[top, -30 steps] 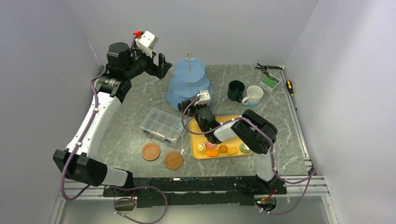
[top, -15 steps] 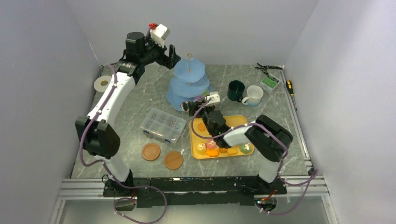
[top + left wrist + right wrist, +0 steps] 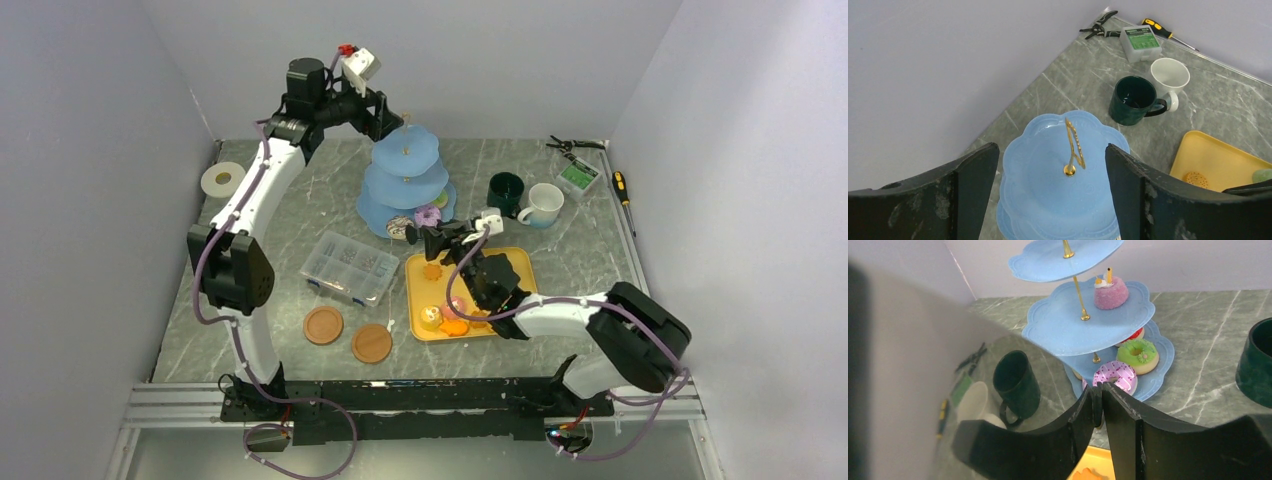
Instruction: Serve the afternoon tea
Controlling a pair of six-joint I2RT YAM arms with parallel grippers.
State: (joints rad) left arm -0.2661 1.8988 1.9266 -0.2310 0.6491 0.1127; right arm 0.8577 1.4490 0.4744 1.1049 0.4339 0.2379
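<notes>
Left gripper (image 3: 1050, 150): spread wide, gripping nothing, hovers over the gold loop (image 3: 1073, 145) of the three-tier stand (image 3: 405, 170) at the table's (image 3: 290, 220) 12 o'clock. Right gripper (image 3: 1098, 400): part open, empty, at the stand's 5 o'clock, near a purple doughnut (image 3: 1114, 375) on the bottom tier (image 3: 1160, 365). Dark-green mug (image 3: 505, 192) and white mug (image 3: 545, 203) side by side at the stand's 3 o'clock.
</notes>
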